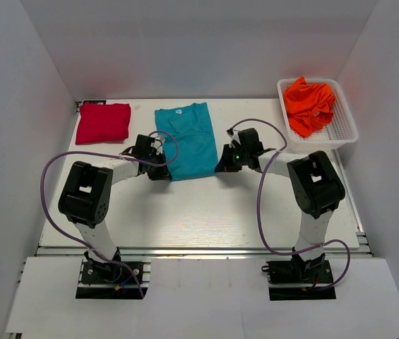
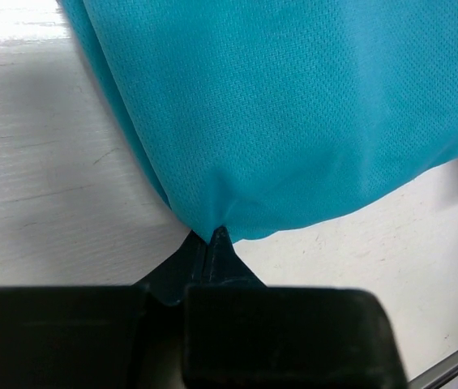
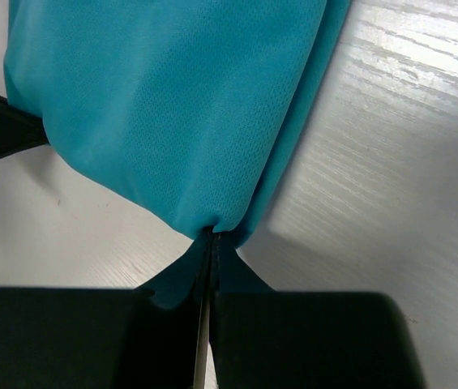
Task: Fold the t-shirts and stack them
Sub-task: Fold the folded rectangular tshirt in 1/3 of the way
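White table [image 1: 206, 212] | left pincer [image 2: 216, 237], right pincer [image 3: 212, 236] clamp teal t-shirt [image 1: 186, 141] | red t-shirt [image 1: 103, 123], basket [image 1: 324, 145] aside

Fine matt mesh-knit cloth — teal t-shirt [image 2: 310, 105]; white, faint wood grain — table [image 2: 42, 162]; fingers [image 2: 222, 263] matt black plastic.

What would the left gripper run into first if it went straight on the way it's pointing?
The teal t-shirt: the left gripper is shut on its near corner, and the fabric fills the line ahead. What lies past it is unclear.
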Motion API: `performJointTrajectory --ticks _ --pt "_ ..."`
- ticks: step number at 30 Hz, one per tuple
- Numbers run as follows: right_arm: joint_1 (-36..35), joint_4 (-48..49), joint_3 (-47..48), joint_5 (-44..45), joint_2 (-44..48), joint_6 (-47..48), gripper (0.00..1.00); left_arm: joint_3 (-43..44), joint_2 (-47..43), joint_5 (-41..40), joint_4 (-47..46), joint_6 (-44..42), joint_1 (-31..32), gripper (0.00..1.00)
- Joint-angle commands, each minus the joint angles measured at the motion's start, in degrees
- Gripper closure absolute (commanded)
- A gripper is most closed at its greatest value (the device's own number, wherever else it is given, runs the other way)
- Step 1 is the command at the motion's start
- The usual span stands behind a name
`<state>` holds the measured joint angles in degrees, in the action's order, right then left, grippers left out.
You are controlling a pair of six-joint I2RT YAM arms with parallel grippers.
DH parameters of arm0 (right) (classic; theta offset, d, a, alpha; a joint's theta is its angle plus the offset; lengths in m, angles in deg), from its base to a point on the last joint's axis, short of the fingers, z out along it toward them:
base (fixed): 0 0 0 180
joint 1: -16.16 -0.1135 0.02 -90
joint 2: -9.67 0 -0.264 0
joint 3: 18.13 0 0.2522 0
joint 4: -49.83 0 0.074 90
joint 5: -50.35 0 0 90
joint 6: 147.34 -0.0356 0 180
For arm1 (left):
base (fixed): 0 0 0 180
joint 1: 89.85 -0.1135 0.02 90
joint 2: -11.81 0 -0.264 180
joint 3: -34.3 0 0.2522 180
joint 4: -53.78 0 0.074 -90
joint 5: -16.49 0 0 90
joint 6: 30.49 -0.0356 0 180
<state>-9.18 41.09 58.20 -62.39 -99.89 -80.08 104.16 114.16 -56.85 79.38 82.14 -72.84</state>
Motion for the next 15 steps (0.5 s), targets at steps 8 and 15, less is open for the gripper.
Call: performJointTrajectory --ticks 8,15 --pt "-0.06 0.18 -11.47 0.15 14.69 2.61 1.00 -5.81 -13.91 7.23 3.89 -1.80 0.83 1.00" --pt "-0.06 -7.73 -19.14 -1.60 32.81 4.37 1.00 -12.06 -31.23 15.84 9.25 -0.49 1.88 1.00"
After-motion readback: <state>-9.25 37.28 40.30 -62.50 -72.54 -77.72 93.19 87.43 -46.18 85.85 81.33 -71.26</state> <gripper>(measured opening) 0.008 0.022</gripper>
